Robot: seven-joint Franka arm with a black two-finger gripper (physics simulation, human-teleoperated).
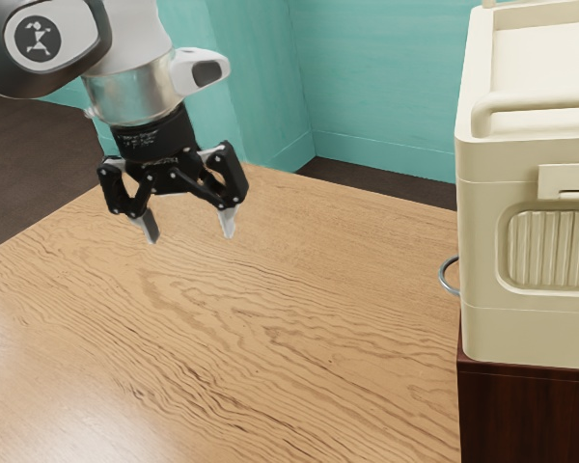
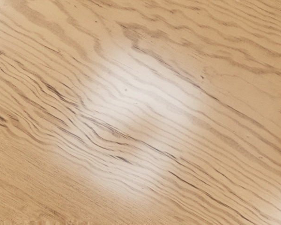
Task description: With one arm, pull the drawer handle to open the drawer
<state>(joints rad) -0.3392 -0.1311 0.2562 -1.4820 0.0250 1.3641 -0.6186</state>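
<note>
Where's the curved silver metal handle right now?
In the exterior view, the curved silver metal handle is right of centre, beside the lower left edge of the cream boxy case, higher than the dark reddish-brown wooden base.

Silvery, curved drawer handle (image 1: 442, 275) juts from cream box (image 1: 481, 333), exterior view's right.

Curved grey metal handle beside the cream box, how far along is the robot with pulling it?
No pull looks done yet. Nothing is in hand: the black two-finger gripper hangs open above the light wooden table, apart from the handle. Left: reaching it, closing on it and pulling.
</note>
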